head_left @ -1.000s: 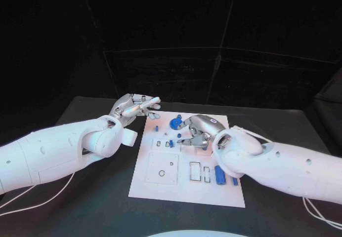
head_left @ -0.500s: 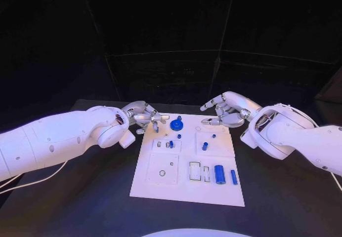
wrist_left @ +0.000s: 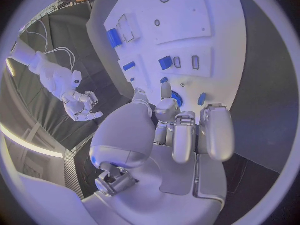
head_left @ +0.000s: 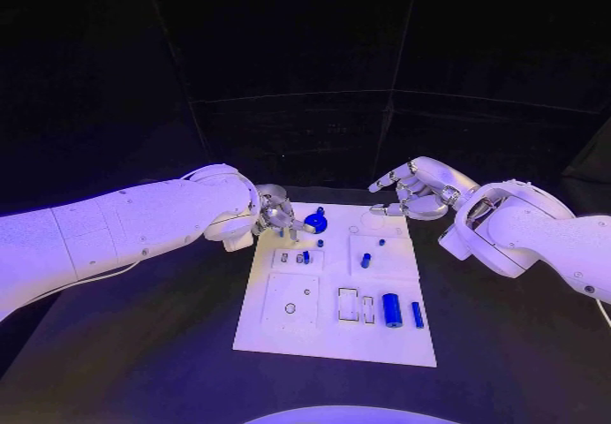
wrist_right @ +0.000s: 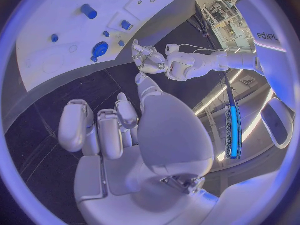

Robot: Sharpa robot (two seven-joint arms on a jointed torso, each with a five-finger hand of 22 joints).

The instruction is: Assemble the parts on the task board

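The white task board [head_left: 290, 334] lies in the middle of the black table. A blue gear [head_left: 316, 218] stands near its far edge, and small blue parts [head_left: 365, 261] sit in recesses further in. A thick blue cylinder [head_left: 392, 311] and a thin one [head_left: 417, 314] lie near the right edge. My left hand [head_left: 282, 221] hovers at the board's far left corner, fingers nearly closed and reaching close to the gear [wrist_left: 177, 98], holding nothing that I can see. My right hand [head_left: 414, 198] hangs above the far right corner, fingers spread and empty. The right wrist view shows the gear [wrist_right: 100, 49] and the left hand [wrist_right: 147, 58] beyond it.
Black table surface surrounds the board on all sides. Empty rectangular recesses [head_left: 348, 302] and a round hole [head_left: 289, 309] mark the board's near half. Dark curtains close off the back.
My right hand has lifted off the middle of the board and drawn back above the far right corner. My left hand has come down and in towards the gear.
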